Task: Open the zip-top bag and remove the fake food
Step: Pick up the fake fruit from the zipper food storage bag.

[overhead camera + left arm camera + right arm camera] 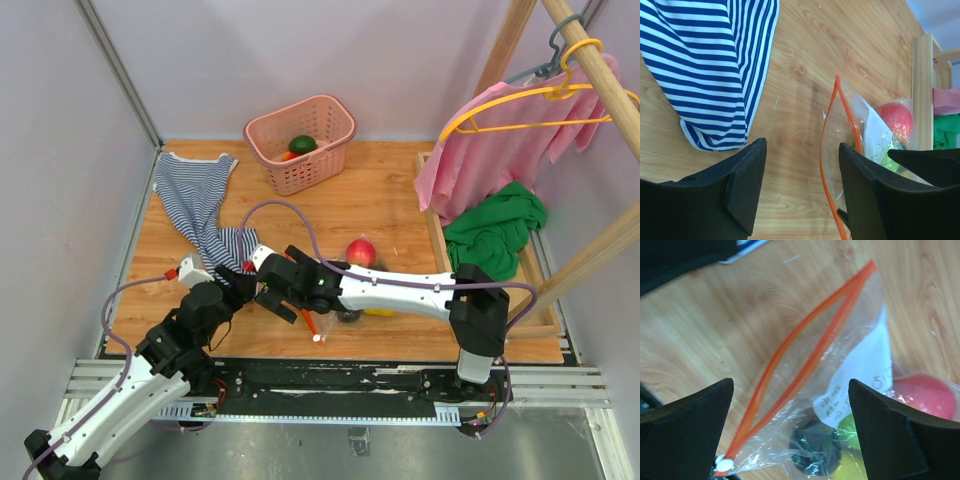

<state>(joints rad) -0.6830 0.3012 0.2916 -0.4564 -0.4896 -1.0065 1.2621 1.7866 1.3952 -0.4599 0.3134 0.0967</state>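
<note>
Mouth of the clear crinkly zip-top bag (840,365) gapes slightly where it lies on the wooden table (840,40), with the plastic fruits (927,395) inside. The left fingers (747,170) stand apart short of one orange lip, probably to pinch it. The right fingers (890,425) are spread wide above and grasp nothing, likely awaiting the other lip.

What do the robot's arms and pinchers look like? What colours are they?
Both arms are white tube-shaped pieces joined by chunky black joints: the left arm and the right arm. A thin purple-grey cable loops along each. The left gripper and right gripper each have two black, wedge-shaped fingers.
</note>
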